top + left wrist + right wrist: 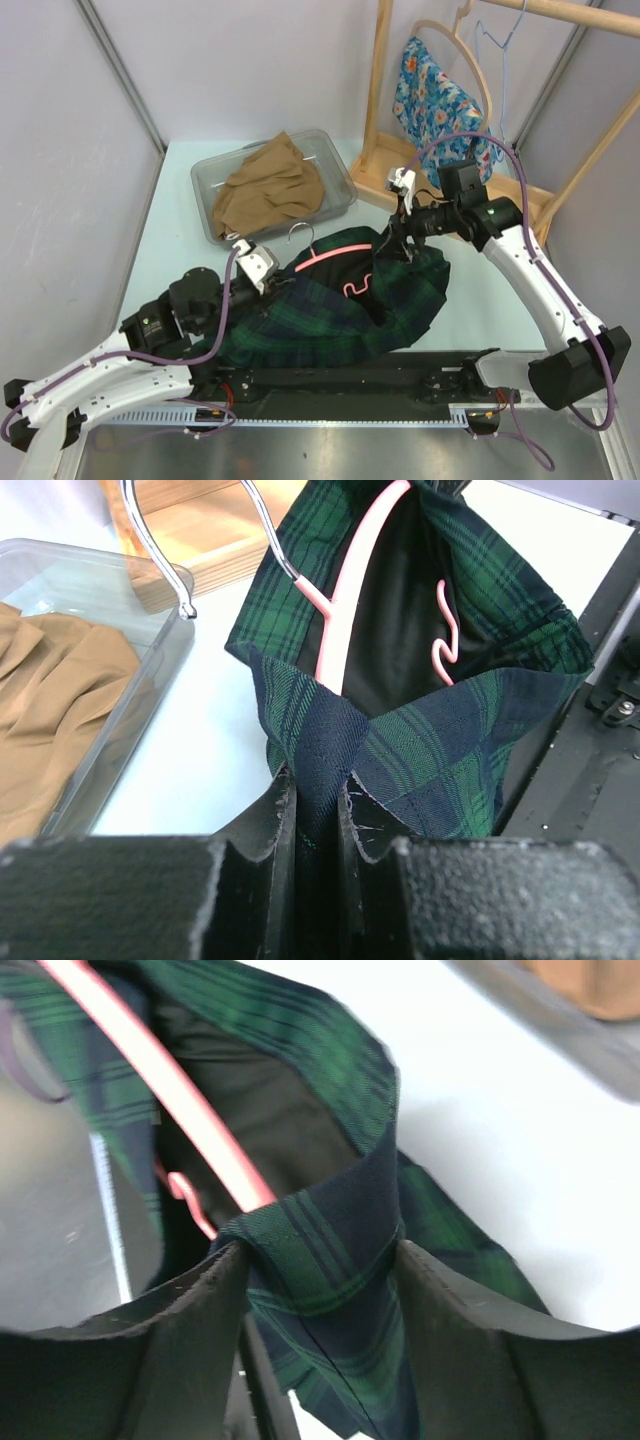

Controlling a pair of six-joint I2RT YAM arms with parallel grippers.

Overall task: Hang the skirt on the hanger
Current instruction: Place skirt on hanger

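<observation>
The dark green plaid skirt is held up above the table between the two arms. A pink hanger with a metal hook sits inside its open waistband. My left gripper is at the skirt's left end, shut on a fold of the waistband; the hanger runs away from it into the opening. My right gripper is at the skirt's far right end. Its jaws stand wide, and a loose fold of the waistband lies between the fingers, next to the hanger.
A clear bin holding a brown garment stands at the back left. At the back right is a wooden rack with a floral cloth and spare hangers. A black rail runs along the near edge.
</observation>
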